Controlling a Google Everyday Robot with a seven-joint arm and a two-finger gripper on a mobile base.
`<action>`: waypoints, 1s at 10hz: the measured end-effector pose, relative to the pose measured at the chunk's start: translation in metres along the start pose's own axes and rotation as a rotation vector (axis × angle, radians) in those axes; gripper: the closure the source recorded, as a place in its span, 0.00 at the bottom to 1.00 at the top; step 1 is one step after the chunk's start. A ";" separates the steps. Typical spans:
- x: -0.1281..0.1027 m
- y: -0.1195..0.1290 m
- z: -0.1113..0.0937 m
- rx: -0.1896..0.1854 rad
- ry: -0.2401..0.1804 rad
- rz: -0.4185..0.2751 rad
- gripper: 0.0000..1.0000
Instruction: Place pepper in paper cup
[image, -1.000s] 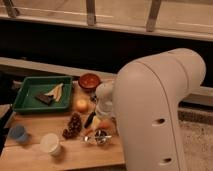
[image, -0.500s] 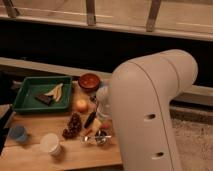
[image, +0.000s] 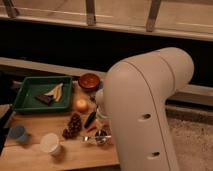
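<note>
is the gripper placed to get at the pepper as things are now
Probably yes: the gripper sits low, right at the pepper, with nothing visible between them. The grape bunch lies just beside it, apart.

Wooden table (image: 35, 126), green tray (image: 44, 79), paper cup (image: 51, 143), grapes (image: 73, 125)

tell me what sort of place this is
Probably a robot test setup in a lab or office. A wooden table holds a green tray, a paper cup and a grape bunch; a white robot arm reaches over it, its gripper low beside the bunch.
</note>
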 end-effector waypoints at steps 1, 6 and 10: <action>0.000 0.000 0.000 0.000 0.001 0.000 0.76; 0.001 -0.001 -0.008 -0.014 -0.022 -0.003 1.00; 0.008 -0.008 -0.065 0.024 -0.138 0.006 1.00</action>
